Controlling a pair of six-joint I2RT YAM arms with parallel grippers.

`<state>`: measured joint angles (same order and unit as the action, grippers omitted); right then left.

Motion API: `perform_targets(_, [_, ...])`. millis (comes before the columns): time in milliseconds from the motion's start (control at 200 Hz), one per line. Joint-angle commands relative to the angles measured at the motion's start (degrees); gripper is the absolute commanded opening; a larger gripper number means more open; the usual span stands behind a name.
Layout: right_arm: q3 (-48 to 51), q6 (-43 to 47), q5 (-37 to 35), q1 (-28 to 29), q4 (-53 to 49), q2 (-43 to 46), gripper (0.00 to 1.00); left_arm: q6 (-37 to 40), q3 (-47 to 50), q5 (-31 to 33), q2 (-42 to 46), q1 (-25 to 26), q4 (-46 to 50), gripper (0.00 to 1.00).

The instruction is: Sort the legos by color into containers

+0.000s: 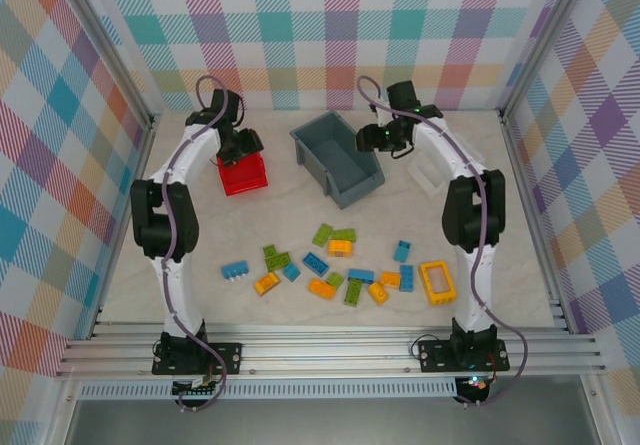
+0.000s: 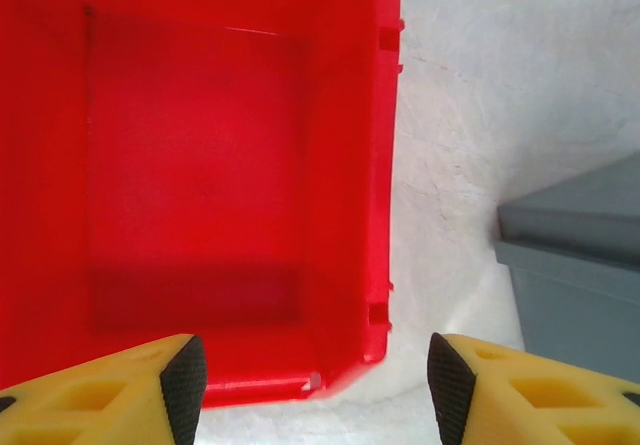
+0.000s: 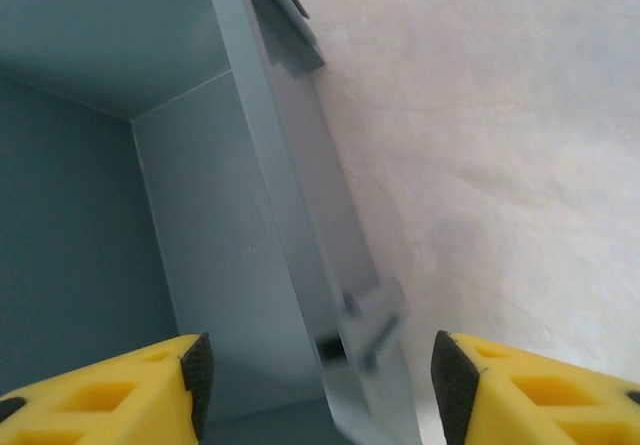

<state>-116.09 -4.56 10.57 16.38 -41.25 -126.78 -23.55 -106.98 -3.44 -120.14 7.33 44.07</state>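
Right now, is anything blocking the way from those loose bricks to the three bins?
Nothing visible does. Bare table lies between the legos and the red bin, the grey bin and the white tray.

I've a narrow lane of bare counter (image 1: 285,187) between the red bin (image 1: 243,175) and the grey bin (image 1: 338,160) (walls either side); the white tray (image 1: 432,177) crowds the grey bin's right, and scattered legos (image 1: 340,265) block the near middle
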Motion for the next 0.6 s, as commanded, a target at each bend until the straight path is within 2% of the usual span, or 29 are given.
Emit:
perform_targets(0, [-6.23,1.39,0.59,0.65,-3.93,-2.99,0.58,2.51,-3.11,-0.76,-1.80,-0.89,1.77,0.62])
perform_targets(70, [-10.62,1.39,0.29,1.01,-5.96,-5.99,0.55,3.58,-4.26,-1.17,-3.13,-0.91,1.78,0.62])
perform_targets(220, [-17.56,0.50,-3.14,1.94,-9.47,-10.57,0.41,6.18,-8.16,-0.98,-6.58,-0.91,2.83,0.60])
perform_targets(460, [-14.44,-6.51,-10.33,2.31,-9.78,-7.96,0.20,9.46,-17.64,1.36,-14.11,-0.87,7.30,0.52])
perform_targets(520, [-12.57,-8.24,-10.81,2.40,-9.13,-6.80,0.18,10.15,-18.96,1.19,-15.32,-0.86,7.52,0.46])
perform_targets(595, [-10.28,-9.48,-11.77,2.71,-8.12,-5.30,0.17,11.33,-19.92,-0.40,-16.45,-0.83,7.30,0.34])
